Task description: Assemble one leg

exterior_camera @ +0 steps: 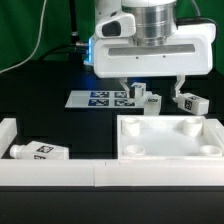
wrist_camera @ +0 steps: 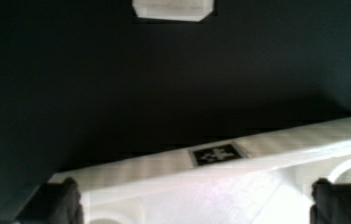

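Observation:
The white square tabletop (exterior_camera: 170, 138) lies on the black table with its corner sockets facing up. My gripper (exterior_camera: 149, 86) hangs open and empty just above its far edge. In the wrist view the gripper (wrist_camera: 198, 205) has its dark fingers (wrist_camera: 56, 205) wide apart over the tabletop's tagged edge (wrist_camera: 216, 155). One leg (exterior_camera: 152, 99) lies on its side just behind the tabletop, and another leg (exterior_camera: 190, 101) lies on its side to the exterior view's right of it. A third leg (exterior_camera: 40, 151) lies on its side at the exterior view's left.
The marker board (exterior_camera: 102, 98) lies behind the tabletop. A low white wall (exterior_camera: 95, 176) runs along the front and turns up the exterior view's left side (exterior_camera: 10, 132). A white part (wrist_camera: 172, 8), too cropped to identify, shows at the wrist view's edge.

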Controlling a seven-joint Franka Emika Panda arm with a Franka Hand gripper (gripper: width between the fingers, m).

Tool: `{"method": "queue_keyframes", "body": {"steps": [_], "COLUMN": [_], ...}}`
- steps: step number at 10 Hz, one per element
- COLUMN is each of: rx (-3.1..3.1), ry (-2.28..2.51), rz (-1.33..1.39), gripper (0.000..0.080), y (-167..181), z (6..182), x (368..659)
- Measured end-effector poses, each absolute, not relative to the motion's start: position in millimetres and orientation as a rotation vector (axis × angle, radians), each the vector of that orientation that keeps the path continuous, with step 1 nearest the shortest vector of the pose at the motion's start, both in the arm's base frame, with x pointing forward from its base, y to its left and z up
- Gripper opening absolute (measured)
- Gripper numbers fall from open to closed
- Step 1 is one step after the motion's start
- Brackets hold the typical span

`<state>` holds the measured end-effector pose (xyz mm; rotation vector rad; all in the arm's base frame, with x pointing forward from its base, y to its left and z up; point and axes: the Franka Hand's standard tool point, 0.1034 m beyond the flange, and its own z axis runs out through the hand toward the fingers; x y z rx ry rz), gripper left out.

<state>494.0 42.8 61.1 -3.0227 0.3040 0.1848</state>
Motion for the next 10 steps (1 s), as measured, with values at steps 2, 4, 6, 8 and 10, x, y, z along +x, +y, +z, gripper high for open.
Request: {"method": "queue_keyframes", "body": {"steps": [2,4,6,8,10], "rx": [-2.997,-2.87,-2.749,-2.728,-2.732], "ry": [0.332,0.437,0.416,0.401,0.407], "rz": [0.328,0.854,1.177,1.24,1.228], "gripper": [0.0648,0.0648,0.0648,0.0648,0.0648], "y": [42.6,42.7,48.2,55.8,54.9], "z": [56.8,48.9,44.4,43.3,40.5], "x": [482.3,468.8,462.5,458.4,459.4]}}
